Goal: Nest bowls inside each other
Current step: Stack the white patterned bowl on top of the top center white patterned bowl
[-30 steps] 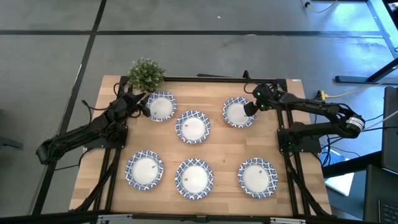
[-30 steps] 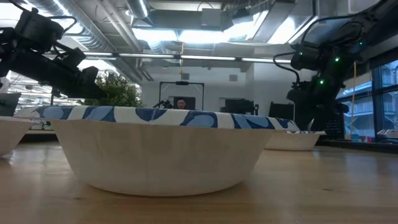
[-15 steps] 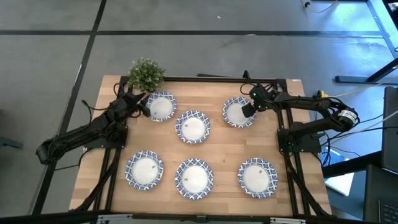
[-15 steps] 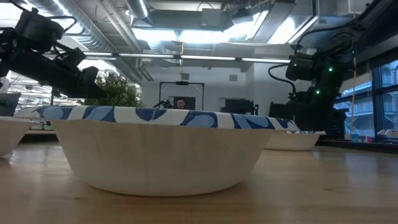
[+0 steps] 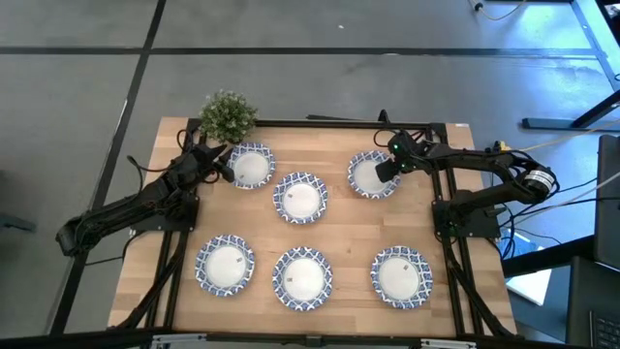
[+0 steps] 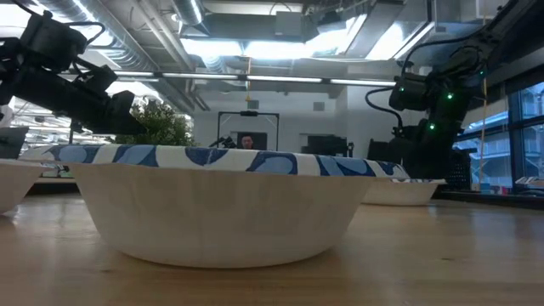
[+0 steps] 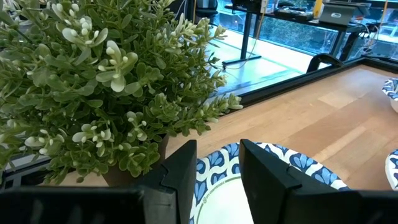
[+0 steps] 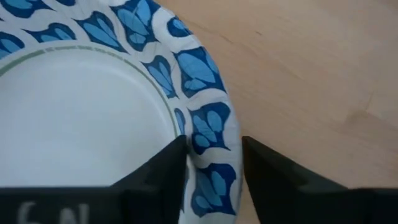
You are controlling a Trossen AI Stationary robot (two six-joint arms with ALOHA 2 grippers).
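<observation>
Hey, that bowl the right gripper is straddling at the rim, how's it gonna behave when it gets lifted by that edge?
The bowl looks like thin paper, so probably very light. Pinched at one rim spot between the right gripper fingers, it may flex or droop. Its shallow, wide shape suggests it won't roll.

potted plant (image 5: 228, 115) crowding back-left bowl (image 5: 251, 165)

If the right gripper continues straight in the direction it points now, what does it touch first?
Most likely the blue-and-white patterned rim of the small round bowl at the table's far right: the right gripper is open, one finger on each side of that rim.
</observation>
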